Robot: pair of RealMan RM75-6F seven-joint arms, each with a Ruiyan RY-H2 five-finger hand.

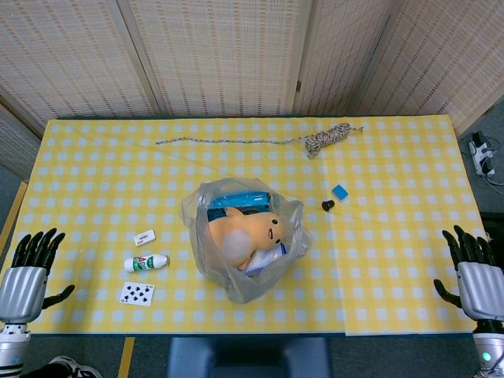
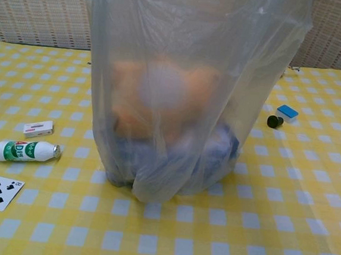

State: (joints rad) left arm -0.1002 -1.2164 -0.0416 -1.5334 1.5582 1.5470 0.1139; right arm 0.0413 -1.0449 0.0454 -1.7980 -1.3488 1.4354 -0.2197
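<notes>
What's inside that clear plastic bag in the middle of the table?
The clear plastic bag holds an orange plush toy with a blue box-like item behind it and something white and blue beneath. Whatever lies deeper is covered by the toy.
</notes>
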